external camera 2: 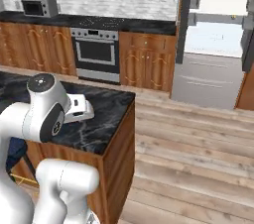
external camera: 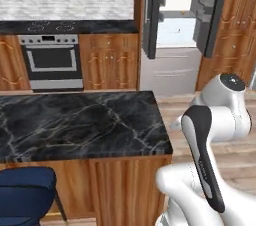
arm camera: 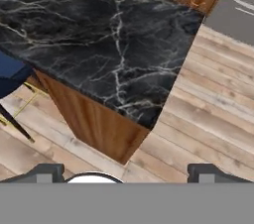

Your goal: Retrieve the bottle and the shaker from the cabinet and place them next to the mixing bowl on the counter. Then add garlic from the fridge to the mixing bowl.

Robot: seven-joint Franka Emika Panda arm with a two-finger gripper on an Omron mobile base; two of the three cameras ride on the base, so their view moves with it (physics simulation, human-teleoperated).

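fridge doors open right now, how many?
2. The left door and the right door both stand swung open on the fridge beyond the island; the drawers below look shut.

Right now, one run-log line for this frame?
phase: at island | fingers: open, empty | fridge: doors open | island counter: black marble, beside arm | garlic: not seen
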